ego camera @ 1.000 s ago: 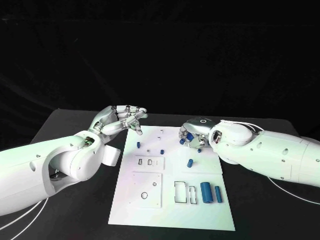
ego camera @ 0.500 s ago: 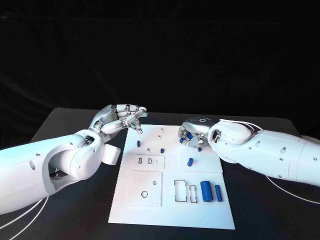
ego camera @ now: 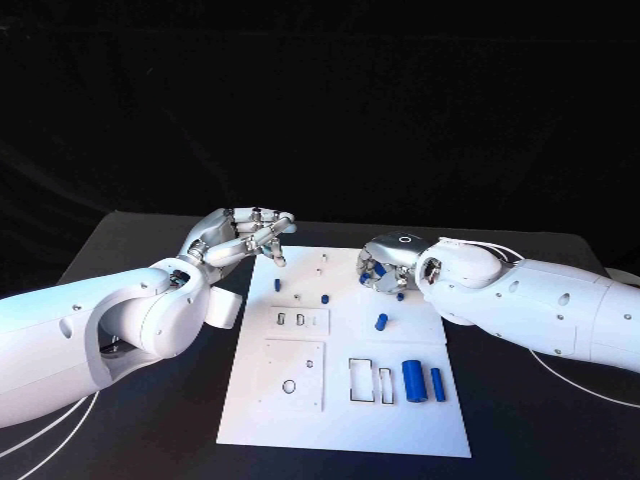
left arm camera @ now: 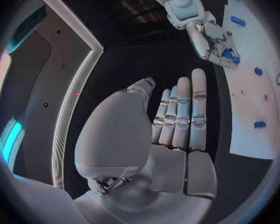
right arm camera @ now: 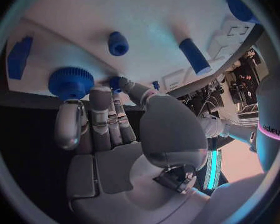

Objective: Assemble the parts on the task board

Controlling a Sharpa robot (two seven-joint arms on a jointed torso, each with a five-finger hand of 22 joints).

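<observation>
Where the white rectangular task board (ego camera: 342, 400) lies on the black table (ego camera: 147, 240), silver right hand (ego camera: 388, 266) over its far right edge, fingers curled down; in the right wrist view fingertips (right arm camera: 118, 83) meeting on a small blue piece, seemingly pinched. Round blue toothed gear part (right arm camera: 70, 81) just beside those fingers, against the board edge. Short blue peg (right arm camera: 118, 43) and longer blue cylinder (right arm camera: 195, 55) farther out from that hand on the board. Silver left hand (ego camera: 248, 235) just off the board's far left corner, fingers together and partly bent, nothing held; straight and side by side in the left wrist view. Two big blue cylinders (ego camera: 423, 383) upright-lying well nearer the robot than the right hand, beside rectangular slots (ego camera: 368, 381).
</observation>
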